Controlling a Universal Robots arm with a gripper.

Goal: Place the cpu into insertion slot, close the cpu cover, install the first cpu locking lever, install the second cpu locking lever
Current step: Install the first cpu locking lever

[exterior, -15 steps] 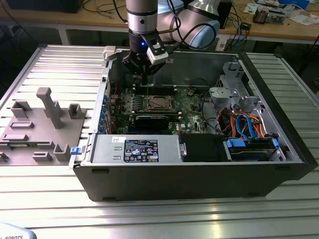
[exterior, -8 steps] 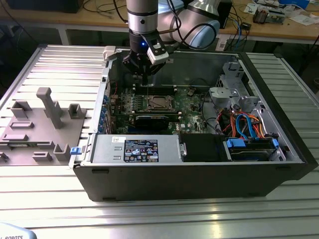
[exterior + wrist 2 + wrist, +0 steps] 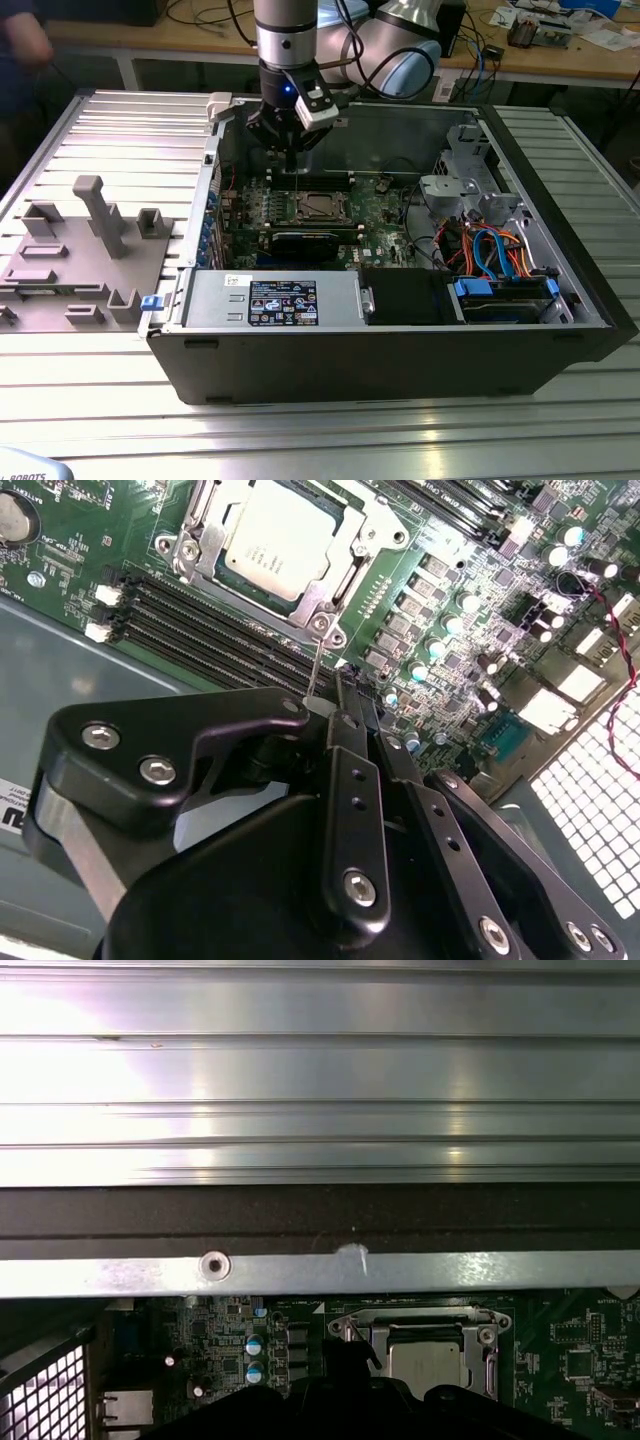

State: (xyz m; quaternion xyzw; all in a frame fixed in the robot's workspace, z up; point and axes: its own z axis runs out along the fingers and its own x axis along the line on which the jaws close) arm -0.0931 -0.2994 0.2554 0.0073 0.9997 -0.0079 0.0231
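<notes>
In the exterior view the end effector (image 3: 291, 150) is hanging inside the open computer case (image 3: 560, 330), just above the motherboard (image 3: 385, 215) and near the socket, where the cpu (image 3: 318, 207) is sitting flat, so the first step is looking done. In the second wrist view the cpu (image 3: 277, 538) is lying in its slot with the cpu cover (image 3: 325, 605) folded down around it as a frame, which suggests the cover is closed as well; a thin locking lever (image 3: 315, 672) is rising from the cover's corner toward the end effector (image 3: 335, 715), whose fingers are pressed together, seemingly pinching the wire's tip, so the lever work is appearing to be under way and not finished. In the first wrist view the cpu (image 3: 424, 1363) is showing seated under the cover beyond the case's metal edge (image 3: 300, 1270).
</notes>
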